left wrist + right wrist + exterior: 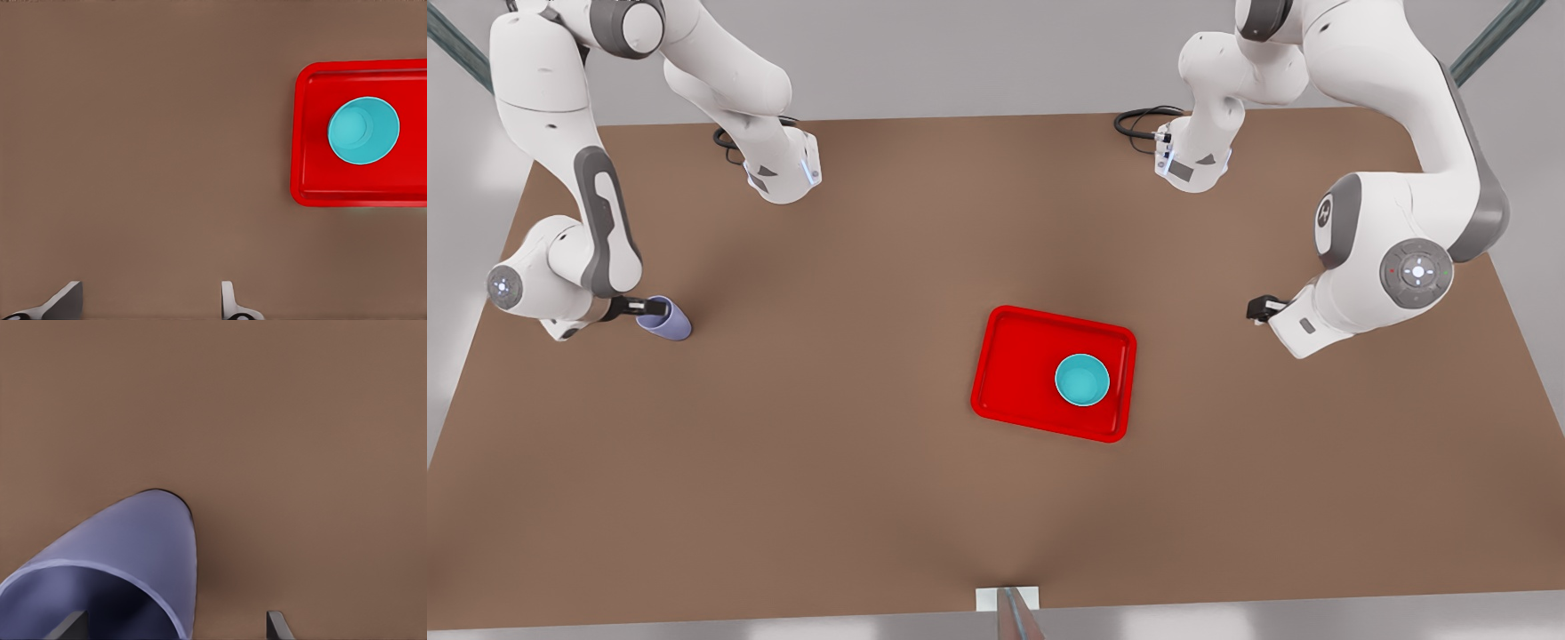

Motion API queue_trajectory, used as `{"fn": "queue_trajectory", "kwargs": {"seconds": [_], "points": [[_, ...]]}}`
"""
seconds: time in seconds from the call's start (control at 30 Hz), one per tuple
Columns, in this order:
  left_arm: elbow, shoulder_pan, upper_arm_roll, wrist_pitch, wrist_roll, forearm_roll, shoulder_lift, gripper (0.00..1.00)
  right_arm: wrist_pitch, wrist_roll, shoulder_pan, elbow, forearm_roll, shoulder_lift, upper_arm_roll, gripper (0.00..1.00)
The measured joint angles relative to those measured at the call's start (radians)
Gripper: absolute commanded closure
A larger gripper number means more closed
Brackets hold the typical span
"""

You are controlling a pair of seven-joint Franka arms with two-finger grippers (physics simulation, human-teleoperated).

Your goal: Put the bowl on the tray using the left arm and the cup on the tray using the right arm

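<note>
The teal bowl (1082, 380) (363, 130) sits upright on the red tray (1014, 356) (313, 133), toward the end at the front view's right. My left gripper (1256, 309) (148, 303) hovers open and empty, right of the tray in the front view and clear of it. The lavender cup (665, 320) (127, 540) stands on the table at the front view's far left. My right gripper (649, 308) (172, 627) is open at the cup's rim. One of its fingers is inside the cup and the other outside, with the wall between them.
The brown table (827, 462) stretches wide between cup and tray. Both arm bases with black cables (1143, 120) stand at the back edge. A small white bracket (1008, 600) sits at the front edge.
</note>
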Motion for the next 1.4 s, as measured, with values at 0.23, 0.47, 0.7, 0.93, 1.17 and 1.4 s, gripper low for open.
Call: {"fn": "queue_trajectory", "kwargs": {"seconds": [0.23, 0.47, 0.7, 0.93, 1.17, 1.4], "points": [[0.003, 0.000, 0.001, -0.007, 0.003, 0.000, -0.001, 0.00, -0.010, -0.023, -0.001, 0.001, 0.000, 0.000, 0.000, 0.73], [0.003, 0.000, 0.001, -0.004, 0.004, 0.000, -0.001, 0.00, -0.012, -0.017, 0.000, -0.001, 0.003, -0.006, 0.000, 0.79], [0.003, 0.000, 0.001, -0.008, 0.005, 0.001, -0.002, 0.00, -0.022, -0.017, -0.001, 0.006, 0.015, -0.006, 0.001, 0.79], [0.002, 0.001, 0.002, -0.009, -0.002, 0.001, -0.002, 0.00, -0.028, -0.015, 0.003, 0.018, 0.022, -0.017, 0.001, 0.79], [0.002, 0.001, 0.002, -0.011, -0.002, -0.001, -0.002, 0.00, -0.291, 0.156, 0.188, 0.302, 0.072, 0.020, 0.005, 0.79], [0.003, 0.001, 0.002, -0.016, -0.004, -0.001, -0.004, 0.00, -0.391, 0.384, 0.291, 0.580, 0.169, 0.170, 0.074, 0.79]]}}
